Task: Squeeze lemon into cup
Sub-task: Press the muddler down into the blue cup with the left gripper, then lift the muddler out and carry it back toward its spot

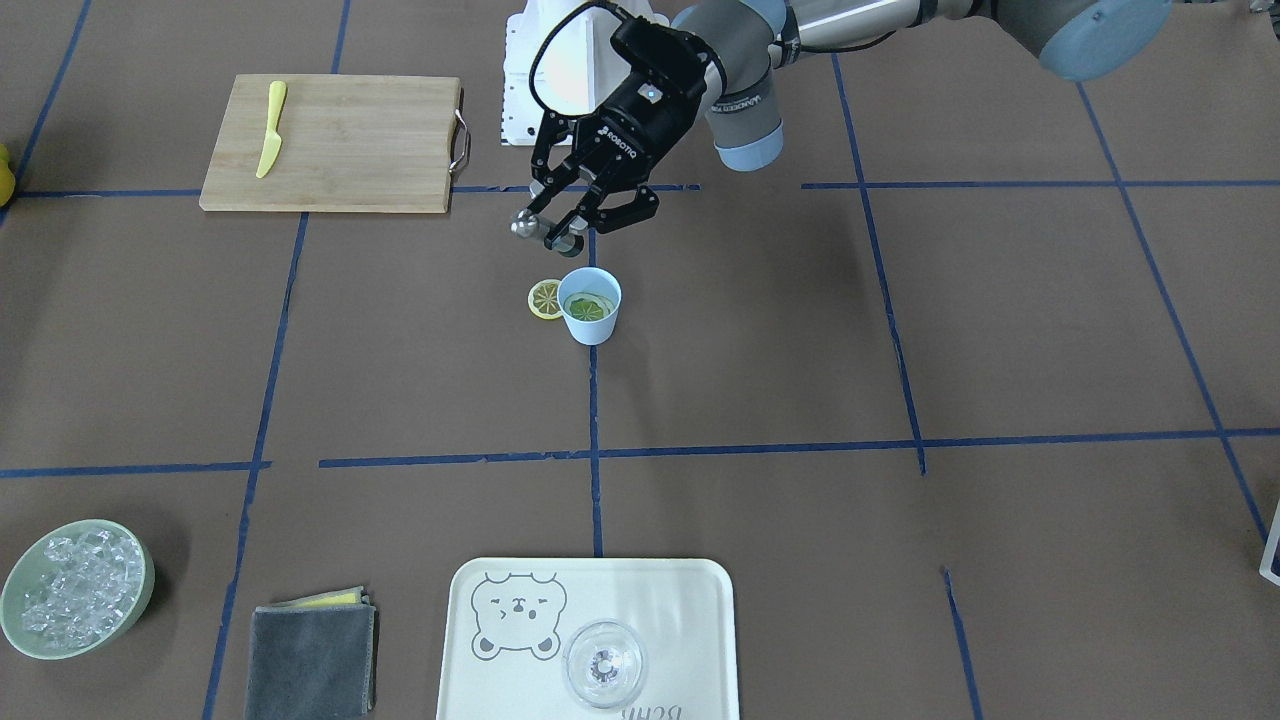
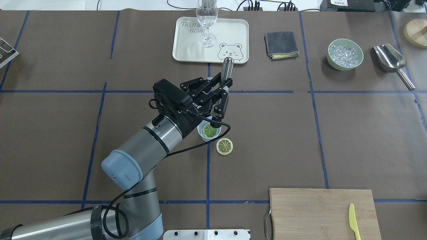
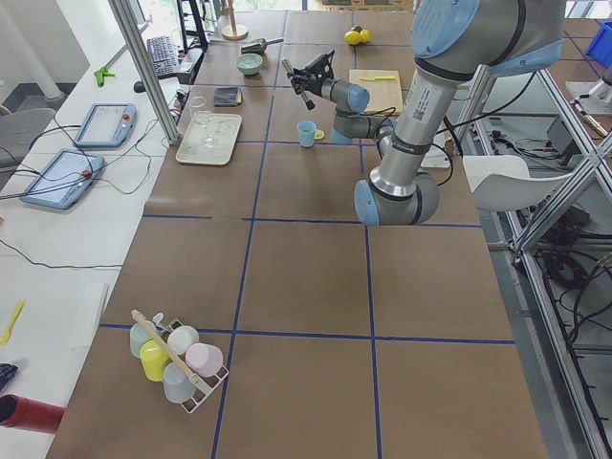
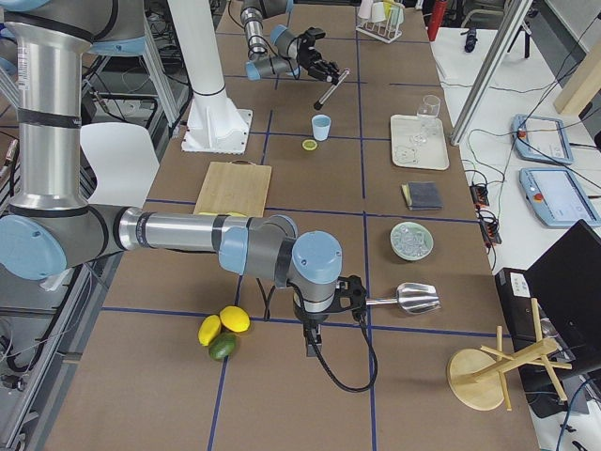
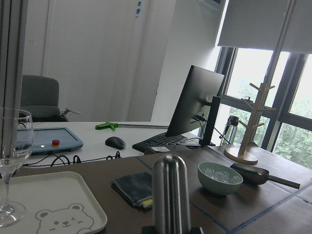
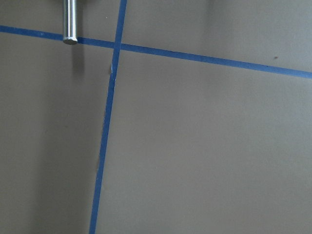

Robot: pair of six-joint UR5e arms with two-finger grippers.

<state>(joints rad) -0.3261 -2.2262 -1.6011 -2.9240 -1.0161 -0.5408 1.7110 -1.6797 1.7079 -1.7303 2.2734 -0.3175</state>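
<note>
Front: left claw (image 1: 556, 228) is pinching a steel rod (image 1: 523, 226), hovering above the cup (image 1: 592, 325); one lemon slice (image 1: 587, 306) is lying inside, second slice (image 1: 545, 299) beside it on the worktop (image 1: 800, 350). Right-side: right claw (image 4: 357, 299) is sitting by the scoop (image 4: 416, 298), grip state: can't tell.

Soft daylight from the windows at one side. The left arm (image 1: 740, 90) casts a soft, diffuse shadow on the table (image 1: 1000, 330). Left wrist view: windows (image 5: 253, 87) glare at 2 o'clock, and the metal rod (image 5: 169, 195) in the left gripper (image 2: 224, 87) blurs.
</note>
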